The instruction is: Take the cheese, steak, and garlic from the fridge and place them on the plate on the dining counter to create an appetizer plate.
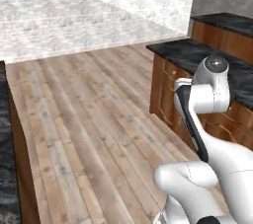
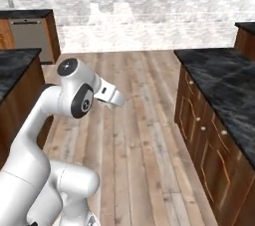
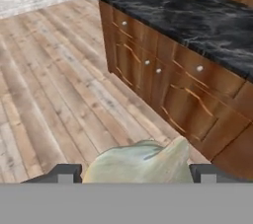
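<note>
In the hand view a pale cream, faintly green-tinged garlic (image 3: 141, 163) bulb sits between my two dark fingertips (image 3: 66, 173). My gripper (image 3: 136, 174) is shut on it, one finger on each side, and carries it above the wooden floor. The garlic's lower part is hidden behind the grey gripper body. My white arm (image 2: 74, 95) is folded up in front of the base, with its forearm pointing toward the right-hand counter.
A black marble counter (image 3: 197, 16) over brown wood cabinets with small knobs stands on the right (image 1: 188, 50) (image 2: 219, 75). Another dark-topped unit (image 2: 15, 65) flanks the left (image 1: 7, 168). Plank floor (image 1: 89, 119) runs between them to a white brick wall.
</note>
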{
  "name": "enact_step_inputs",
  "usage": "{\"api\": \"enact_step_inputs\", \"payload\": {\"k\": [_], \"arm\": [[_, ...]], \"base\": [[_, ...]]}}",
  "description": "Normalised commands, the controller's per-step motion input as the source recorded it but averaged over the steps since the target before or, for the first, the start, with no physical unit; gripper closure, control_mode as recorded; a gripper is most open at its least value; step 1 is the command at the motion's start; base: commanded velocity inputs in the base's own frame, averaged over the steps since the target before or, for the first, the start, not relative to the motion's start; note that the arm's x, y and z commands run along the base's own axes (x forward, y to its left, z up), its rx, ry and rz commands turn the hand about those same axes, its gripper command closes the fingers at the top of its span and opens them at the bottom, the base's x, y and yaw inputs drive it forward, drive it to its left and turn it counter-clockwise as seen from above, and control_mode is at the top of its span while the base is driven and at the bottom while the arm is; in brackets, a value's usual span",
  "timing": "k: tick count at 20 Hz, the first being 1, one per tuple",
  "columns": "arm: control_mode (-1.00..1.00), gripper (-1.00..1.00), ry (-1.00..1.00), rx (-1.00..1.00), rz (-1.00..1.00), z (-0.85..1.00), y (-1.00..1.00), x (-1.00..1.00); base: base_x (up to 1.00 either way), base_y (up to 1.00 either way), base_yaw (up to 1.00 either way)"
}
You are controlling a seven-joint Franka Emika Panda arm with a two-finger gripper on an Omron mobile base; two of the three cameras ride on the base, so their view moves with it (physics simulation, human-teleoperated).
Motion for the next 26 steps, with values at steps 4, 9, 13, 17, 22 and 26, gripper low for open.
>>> {"api": "enact_step_inputs", "payload": {"k": [4,9,13,17,22,26], "arm": [[1.0,1.0,0.0,0.0,0.0,0.0,0.0,0.0],[1.0,1.0,0.0,0.0,0.0,0.0,0.0,0.0],[1.0,1.0,0.0,0.0,0.0,0.0,0.0,0.0],[1.0,1.0,0.0,0.0,0.0,0.0,0.0,0.0],[1.0,1.0,0.0,0.0,0.0,0.0,0.0,0.0],[1.0,1.0,0.0,0.0,0.0,0.0,0.0,0.0]], "base": [[1.0,-0.3,0.17],[1.0,-0.08,0.02],[1.0,0.0,-0.07],[1.0,0.0,-0.14],[1.0,0.0,-0.2],[1.0,0.0,-0.22]]}}
